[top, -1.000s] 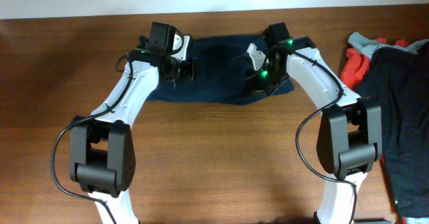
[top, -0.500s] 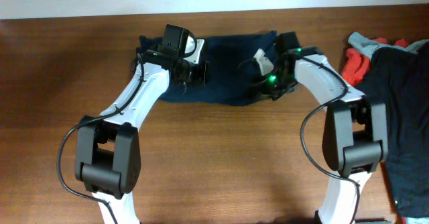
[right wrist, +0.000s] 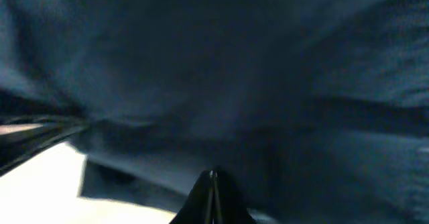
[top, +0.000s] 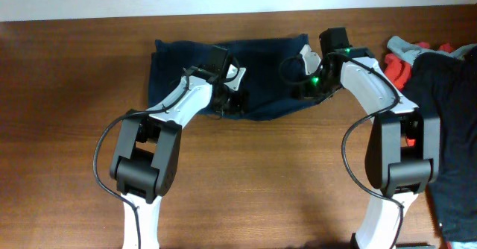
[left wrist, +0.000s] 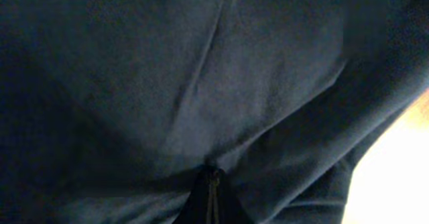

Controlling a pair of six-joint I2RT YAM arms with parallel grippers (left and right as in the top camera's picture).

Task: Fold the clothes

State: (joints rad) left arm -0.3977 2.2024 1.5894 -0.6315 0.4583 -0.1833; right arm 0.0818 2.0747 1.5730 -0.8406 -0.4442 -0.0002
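While navy shorts [top: 186, 62] lie spread across the far middle of the wooden table [top: 261, 174], the left gripper [left wrist: 211, 184] pinches their near edge and the right gripper [right wrist: 213, 180] their right end, jaws pressed together. Black, red and grey garments [top: 447, 115] are heaped at the right.

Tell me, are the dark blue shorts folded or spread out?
Spread out: the navy shorts lie wide and flat across the table, edges uneven. Whether layers are doubled underneath, cannot tell.
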